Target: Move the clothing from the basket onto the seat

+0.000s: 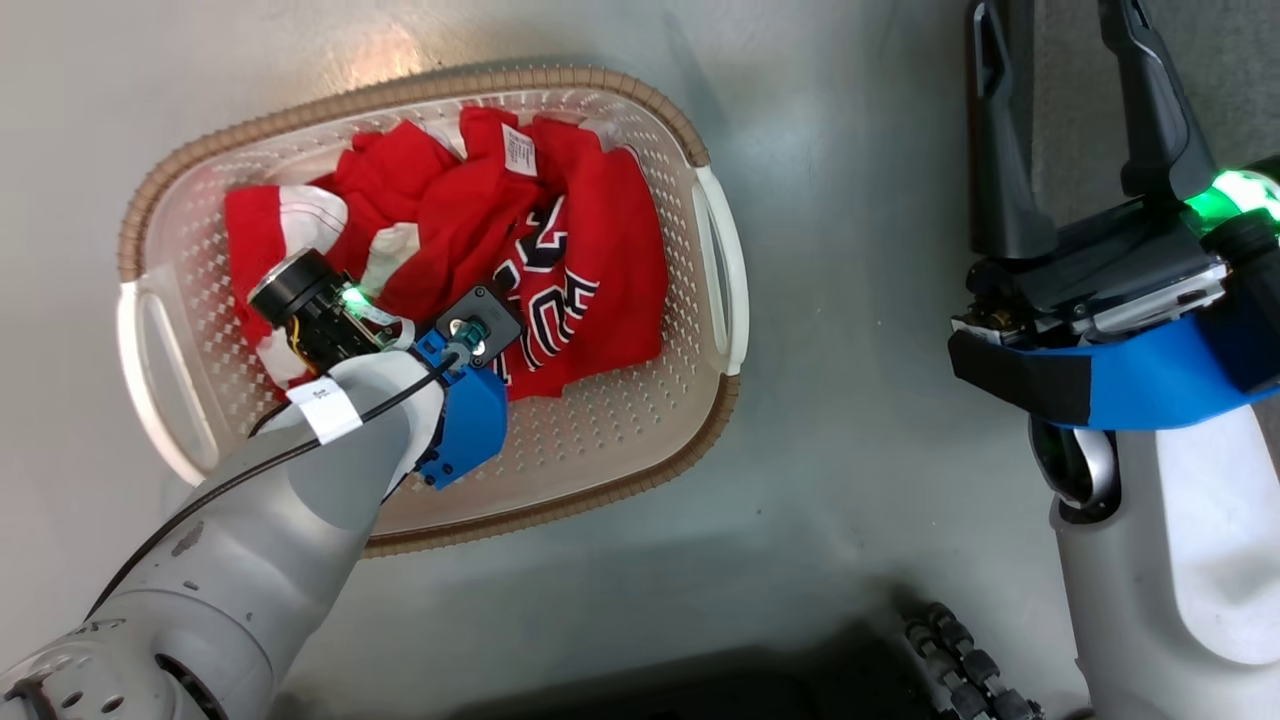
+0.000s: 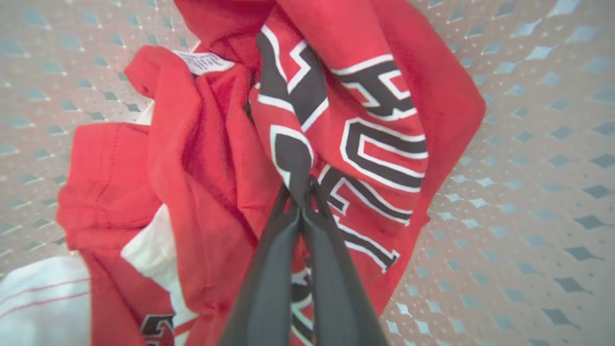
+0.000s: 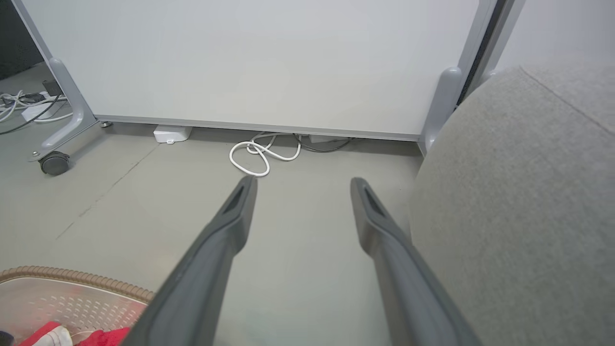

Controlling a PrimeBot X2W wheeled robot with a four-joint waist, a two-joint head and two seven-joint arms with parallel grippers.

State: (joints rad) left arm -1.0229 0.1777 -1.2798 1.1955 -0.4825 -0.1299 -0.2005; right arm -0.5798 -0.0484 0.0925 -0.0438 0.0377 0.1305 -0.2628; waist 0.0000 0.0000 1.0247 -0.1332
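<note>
The robot looks down on the basket point(image 1: 600, 80), a cream perforated tub with a brown woven rim, standing on the grey floor point(image 1: 850, 400) at the robot's left. The clothing point(image 1: 560, 270) lies crumpled inside it, a red heap with white trim and black-and-white lettering. The heap's long axis runs roughly along the basket's length, left to right across the head view and slightly tilted. A white care label point(image 1: 519, 150) sits on its far edge. The left arm reaches down into the basket from the near side. In the left wrist view the left gripper point(image 2: 301, 192) has its two dark fingers pressed together, pinching a raised fold of the lettered red fabric at the tips. The rest of the garment spreads away from the pinch towards the basket wall, and the rows of lettering run away from the fingers. The right gripper point(image 3: 302, 187) hangs apart from the basket on the robot's right, fingers spread and holding nothing. Just beside its right finger rises the rounded grey edge of the seat point(image 3: 519, 216). The seat therefore lies to the right of the basket, beyond the right arm. The left arm is the one on the clothing, so carrying it over would mean lifting clear of the rim and travelling rightward across the open floor.
</note>
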